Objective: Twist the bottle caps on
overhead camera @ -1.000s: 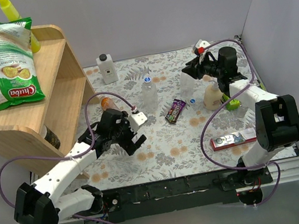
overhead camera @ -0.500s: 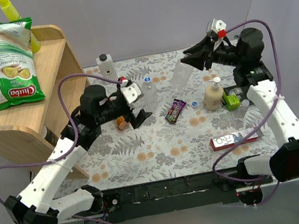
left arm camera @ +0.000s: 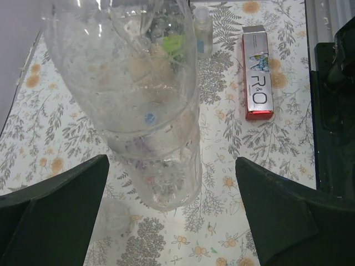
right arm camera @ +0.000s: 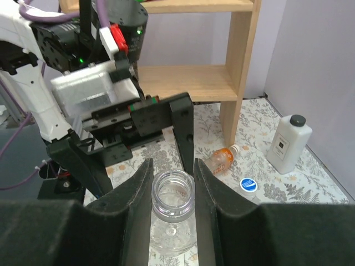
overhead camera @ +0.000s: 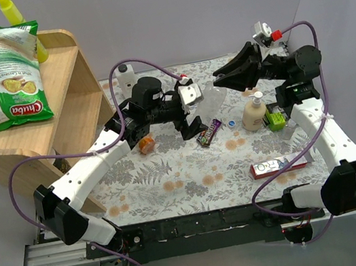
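Note:
My right gripper (overhead camera: 222, 82) (right arm camera: 173, 191) is shut on the neck of an uncapped clear bottle (overhead camera: 217, 100) (right arm camera: 173, 195) and holds it tilted over the mat's back middle. My left gripper (overhead camera: 191, 118) (left arm camera: 172, 221) is open wide just left of that bottle, whose base (left arm camera: 166, 183) hangs between and beyond its fingers. A second clear bottle stands on the mat beneath. A blue cap (overhead camera: 231, 122) lies by the cream bottle. Another blue cap (right arm camera: 249, 184) sits on the second clear bottle. The orange bottle (overhead camera: 144, 144) (right arm camera: 222, 160) lies on its side.
A white square bottle (overhead camera: 126, 80) stands at the back left, by the wooden shelf (overhead camera: 56, 106). A cream pump bottle (overhead camera: 254, 113), a candy bar (overhead camera: 209, 131) and a toothpaste box (overhead camera: 277, 165) (left arm camera: 256, 72) are on the right half.
My left arm has swung right and back, from the mat's left to beside the held bottle. My right gripper has raised the clear bottle. The orange bottle has stayed where it was.

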`<action>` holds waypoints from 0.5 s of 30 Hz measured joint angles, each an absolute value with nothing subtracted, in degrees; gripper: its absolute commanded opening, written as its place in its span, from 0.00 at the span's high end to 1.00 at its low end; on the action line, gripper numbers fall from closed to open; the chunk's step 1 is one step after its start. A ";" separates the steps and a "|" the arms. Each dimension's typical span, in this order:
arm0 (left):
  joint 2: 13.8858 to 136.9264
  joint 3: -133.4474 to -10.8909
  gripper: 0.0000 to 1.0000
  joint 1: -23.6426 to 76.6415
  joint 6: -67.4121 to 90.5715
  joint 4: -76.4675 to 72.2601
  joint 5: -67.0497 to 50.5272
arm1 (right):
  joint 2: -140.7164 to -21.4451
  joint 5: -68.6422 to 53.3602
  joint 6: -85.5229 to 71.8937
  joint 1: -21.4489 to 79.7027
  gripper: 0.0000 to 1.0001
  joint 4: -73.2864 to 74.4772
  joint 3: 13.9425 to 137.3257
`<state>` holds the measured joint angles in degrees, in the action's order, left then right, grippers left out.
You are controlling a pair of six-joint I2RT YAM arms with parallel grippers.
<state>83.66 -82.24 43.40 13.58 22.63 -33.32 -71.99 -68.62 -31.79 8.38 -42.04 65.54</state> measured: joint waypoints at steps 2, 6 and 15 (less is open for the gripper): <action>83.90 -82.21 0.02 43.79 13.37 22.83 -33.41 | -71.88 -68.88 -33.89 8.38 0.99 -44.75 65.58; 83.90 -82.15 0.02 44.12 13.34 22.52 -33.91 | -71.59 -69.21 -36.38 8.38 0.99 -47.22 65.60; 84.12 -80.55 0.05 44.51 14.31 20.08 -35.38 | -71.13 -68.93 -38.81 8.88 0.99 -48.21 66.04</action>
<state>84.12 -80.55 44.51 14.31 20.08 -35.38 -71.13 -68.93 -38.81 8.88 -48.21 66.04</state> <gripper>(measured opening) 0.951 0.357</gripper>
